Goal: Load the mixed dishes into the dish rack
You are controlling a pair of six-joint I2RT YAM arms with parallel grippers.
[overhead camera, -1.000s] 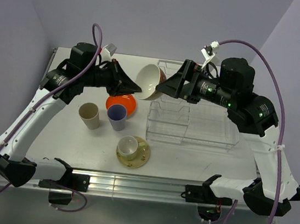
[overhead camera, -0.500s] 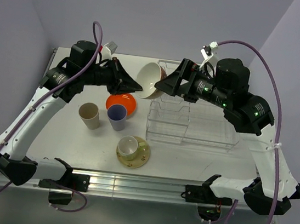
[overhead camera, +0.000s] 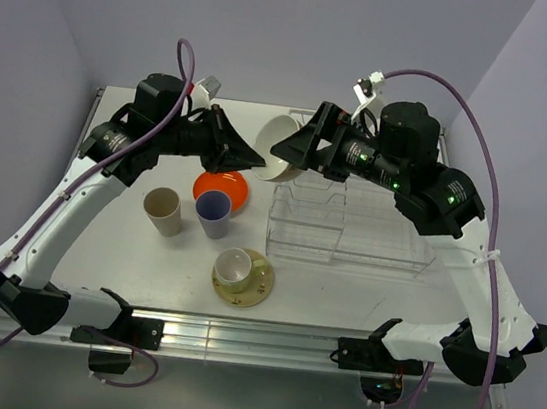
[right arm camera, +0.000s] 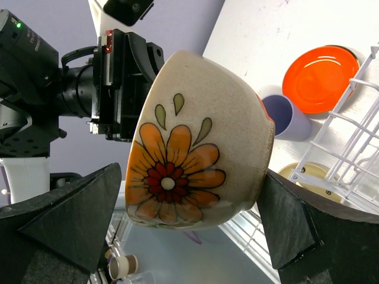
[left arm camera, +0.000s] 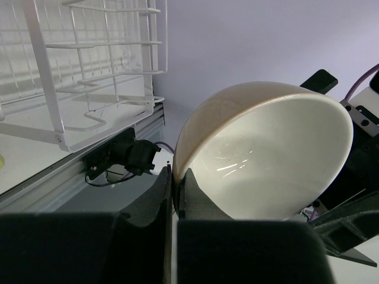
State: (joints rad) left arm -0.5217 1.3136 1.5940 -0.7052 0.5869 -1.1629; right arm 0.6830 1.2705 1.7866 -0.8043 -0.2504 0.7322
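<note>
The off-white bowl [overhead camera: 275, 131] with an orange flower on its outside hangs tilted in the air left of the dish rack [overhead camera: 351, 225]. My left gripper [left arm camera: 176, 177] is shut on the bowl's rim [left arm camera: 266, 160]. My right gripper [right arm camera: 192, 177] is open wide, one finger on each side of the bowl [right arm camera: 195, 142]. On the table are the orange plate [overhead camera: 225, 186], lavender cup [overhead camera: 214, 212], tan cup [overhead camera: 163, 210], and a pale cup [overhead camera: 235, 268] on the cream saucer [overhead camera: 258, 285].
The wire rack's upright slots [left arm camera: 89, 77] stand well below the raised bowl. Purple walls close in at the back and on both sides. The table's metal front rail [overhead camera: 255, 341] runs between the arm bases.
My right gripper has moved left and now straddles the bowl. The left gripper and bowl have shifted slightly up and back.
</note>
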